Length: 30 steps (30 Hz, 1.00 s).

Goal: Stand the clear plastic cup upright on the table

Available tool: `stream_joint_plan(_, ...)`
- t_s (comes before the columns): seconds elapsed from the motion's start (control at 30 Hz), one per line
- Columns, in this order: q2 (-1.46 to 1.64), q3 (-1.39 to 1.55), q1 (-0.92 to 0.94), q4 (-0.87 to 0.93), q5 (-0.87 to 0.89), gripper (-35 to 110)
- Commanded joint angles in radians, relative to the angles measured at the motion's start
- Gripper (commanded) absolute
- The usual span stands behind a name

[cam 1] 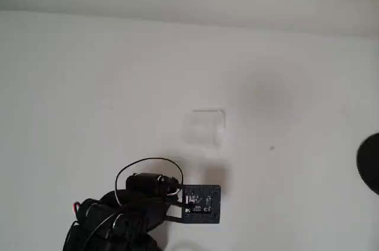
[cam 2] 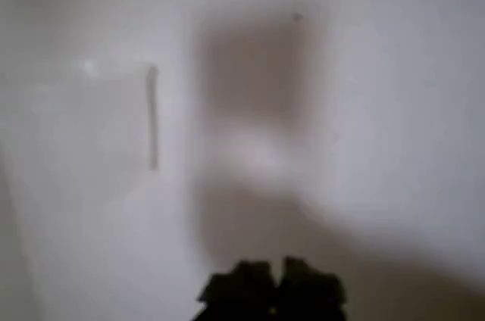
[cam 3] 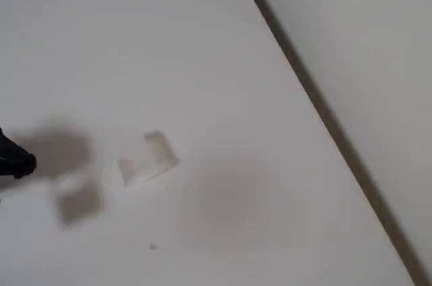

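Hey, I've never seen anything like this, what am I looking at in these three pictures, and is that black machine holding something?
The black machine is a small robot arm with a two-finger gripper, working on a white table. One picture looks straight down from overhead. One comes from a camera riding on the arm's wrist, where the gripper shows as the dark blurred shape at the bottom edge. The third is a fixed camera looking across the table from the side. The faint see-through shape is a clear plastic cup, which seems to lie on its side. It sits apart from the arm, so nothing appears to be held. The gripper is shut.
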Motion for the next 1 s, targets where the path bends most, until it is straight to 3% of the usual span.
stream_joint_plan(0.0,0.000,0.003,0.002,0.014,0.006,0)
stream_joint_plan(0.43,0.000,0.003,-0.038,0.014,-0.028,1)
stream_joint_plan(0.67,0.000,0.026,-0.080,-0.094,-0.063,17)
stream_joint_plan(0.8,0.000,0.003,-0.043,-0.166,-0.189,22)
stream_joint_plan(0.97,-0.198,-0.175,-0.049,-0.222,-0.115,37)
